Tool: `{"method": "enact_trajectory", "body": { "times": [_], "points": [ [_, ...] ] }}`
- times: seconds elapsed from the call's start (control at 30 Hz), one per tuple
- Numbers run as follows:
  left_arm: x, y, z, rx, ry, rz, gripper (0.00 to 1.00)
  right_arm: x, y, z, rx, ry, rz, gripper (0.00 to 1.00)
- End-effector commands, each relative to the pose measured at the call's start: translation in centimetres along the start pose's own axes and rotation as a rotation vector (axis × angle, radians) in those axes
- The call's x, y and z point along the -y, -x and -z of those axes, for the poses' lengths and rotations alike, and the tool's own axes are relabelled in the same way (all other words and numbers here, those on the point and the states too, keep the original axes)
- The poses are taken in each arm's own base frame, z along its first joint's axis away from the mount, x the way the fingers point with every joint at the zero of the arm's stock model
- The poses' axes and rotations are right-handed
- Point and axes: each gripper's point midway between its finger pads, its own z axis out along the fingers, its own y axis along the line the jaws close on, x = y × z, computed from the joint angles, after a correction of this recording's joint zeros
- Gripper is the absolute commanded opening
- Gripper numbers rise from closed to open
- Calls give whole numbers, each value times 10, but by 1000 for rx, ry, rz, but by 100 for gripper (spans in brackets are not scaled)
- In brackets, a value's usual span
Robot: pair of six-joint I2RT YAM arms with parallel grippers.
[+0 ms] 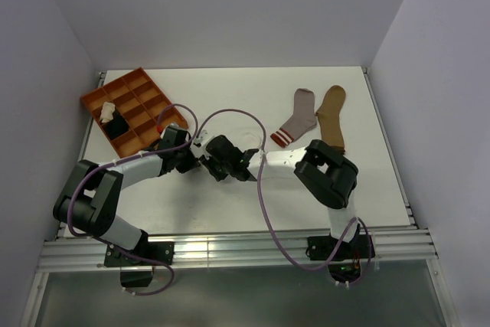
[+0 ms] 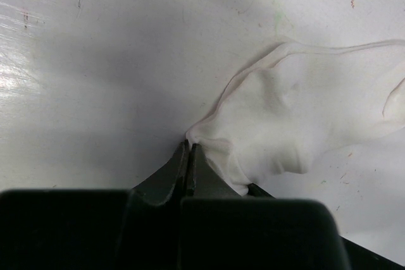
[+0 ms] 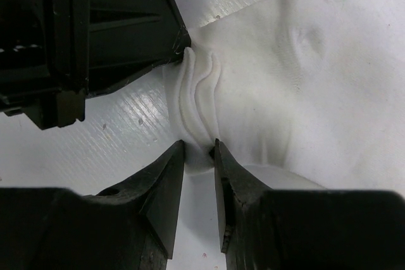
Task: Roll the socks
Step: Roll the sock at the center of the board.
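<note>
On table (image 1: 230, 93), left hand (image 2: 190, 148) and right hand (image 3: 199, 148) pinch white sock (image 3: 285, 99).

Socks of five colours on a white bench (image 1: 230, 97).
The white sock (image 2: 297, 118) was plain, and the left claw (image 2: 190, 150) and right claw (image 3: 199, 150) were black. The grey sock (image 1: 301, 116) carried red and white cuff stripes, and the tan sock (image 1: 332, 112) was plain. The orange tray (image 1: 163, 96) held a cream sock (image 1: 107, 109) and a black sock (image 1: 117, 127).
</note>
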Motion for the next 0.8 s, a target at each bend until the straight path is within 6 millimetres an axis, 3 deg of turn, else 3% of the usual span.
{"method": "enact_trajectory", "body": {
  "times": [0.0,0.23,0.27,0.37,0.77],
  "points": [
    [-23,-10,1,-36,95,-28,0,4,-26,-5,-106,-43,47,33],
    [-16,-8,3,-32,74,-16,3,-7,-54,-6,-211,-39,104,28],
    [-14,-6,4,-24,70,-9,4,-8,-57,-7,-224,-34,98,16],
    [-13,0,9,3,67,4,11,-13,-61,-8,-253,3,57,0],
    [-10,22,45,163,9,77,50,-31,-36,6,-294,446,-516,0]
  ]
}}
